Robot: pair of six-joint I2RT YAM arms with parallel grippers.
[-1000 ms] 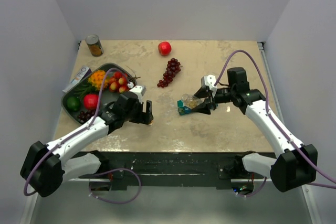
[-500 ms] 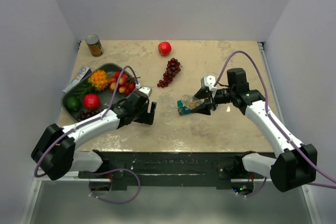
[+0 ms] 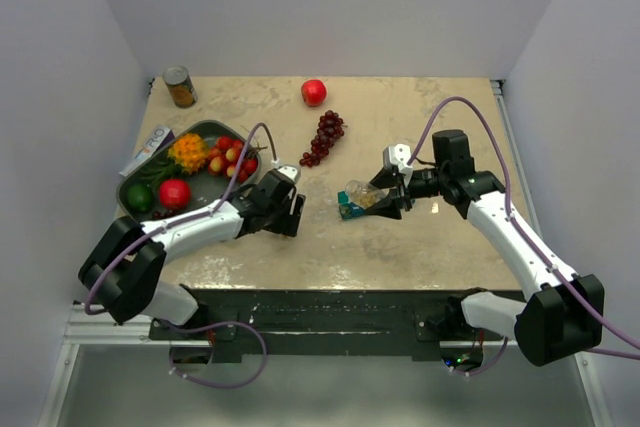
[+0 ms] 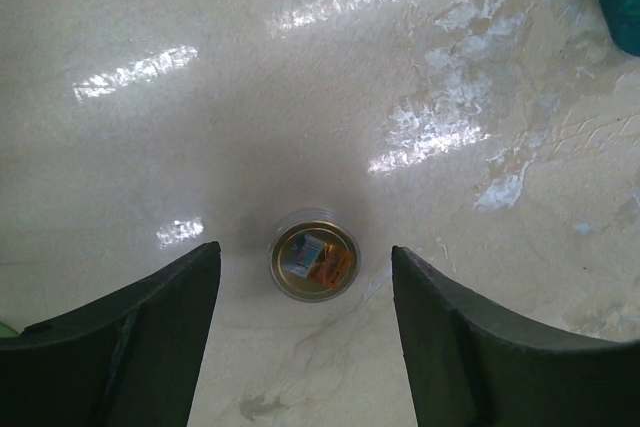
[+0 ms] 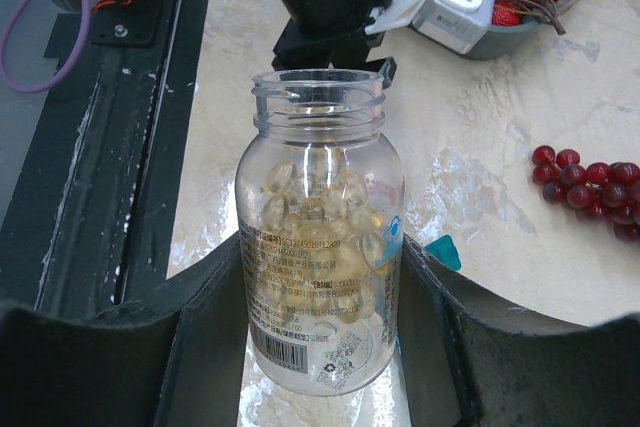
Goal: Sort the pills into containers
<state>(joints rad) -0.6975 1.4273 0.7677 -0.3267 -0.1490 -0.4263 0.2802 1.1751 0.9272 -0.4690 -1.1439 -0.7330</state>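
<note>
My right gripper (image 3: 388, 199) is shut on a clear, uncapped pill bottle (image 3: 359, 194) full of yellowish softgels, held tilted well above the table. In the right wrist view the bottle (image 5: 320, 277) fills the space between the jaws of the gripper (image 5: 320, 247). The teal-blue pill organiser (image 3: 346, 212) lies under the bottle; only a corner (image 5: 442, 251) shows. My left gripper (image 3: 292, 214) is open and empty, left of the organiser. In the left wrist view the gripper (image 4: 305, 250) hovers over a round bottle cap (image 4: 313, 263) lying upside down on the table. The organiser's edge (image 4: 622, 2) shows at top right.
A dark green fruit tray (image 3: 203, 128) sits at the left with a white box (image 3: 148, 147) beside it. Dark grapes (image 3: 323, 138), a red fruit (image 3: 314, 92) and a tin can (image 3: 180, 86) lie farther back. The table's front edge runs near my left gripper.
My left arm has moved down and slightly to the right, ending over the cap. The right arm and bottle have not moved.
</note>
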